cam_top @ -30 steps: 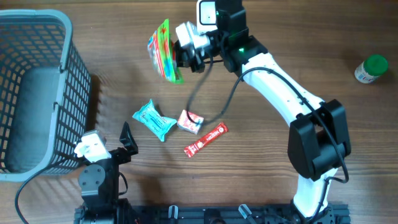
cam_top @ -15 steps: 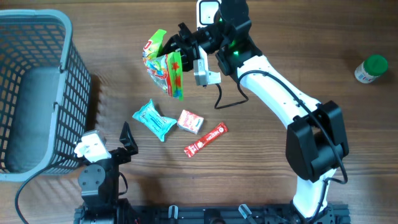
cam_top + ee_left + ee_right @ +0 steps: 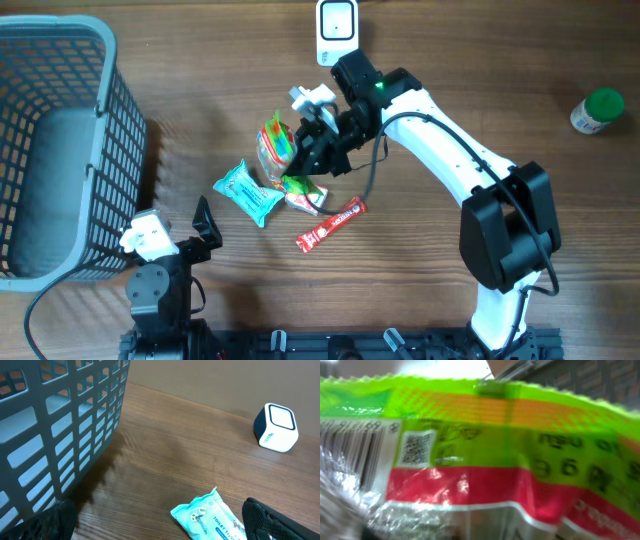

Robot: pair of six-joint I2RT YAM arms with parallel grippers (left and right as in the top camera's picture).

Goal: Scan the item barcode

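A green and red snack bag (image 3: 276, 146) hangs from my right gripper (image 3: 312, 140), which is shut on it, just above the loose packets at the table's middle. The bag (image 3: 485, 460) fills the right wrist view, hiding the fingers. Its barcode (image 3: 350, 455) is at the left edge, with a QR code (image 3: 415, 447) beside it. The white scanner (image 3: 338, 20) stands at the far edge, apart from the bag, and also shows in the left wrist view as a white scanner (image 3: 276, 427). My left gripper (image 3: 200, 232) rests open near the front, with nothing between its fingers (image 3: 265, 519).
A grey mesh basket (image 3: 90, 60) takes up the left side. A teal tissue pack (image 3: 247, 190), a small red and white packet (image 3: 308, 198) and a red stick packet (image 3: 331, 224) lie mid-table. A green-capped bottle (image 3: 598, 110) stands far right.
My right gripper has carried the snack bag down and away from the scanner to just over the loose packets, turning it on the way. The left arm has not moved.
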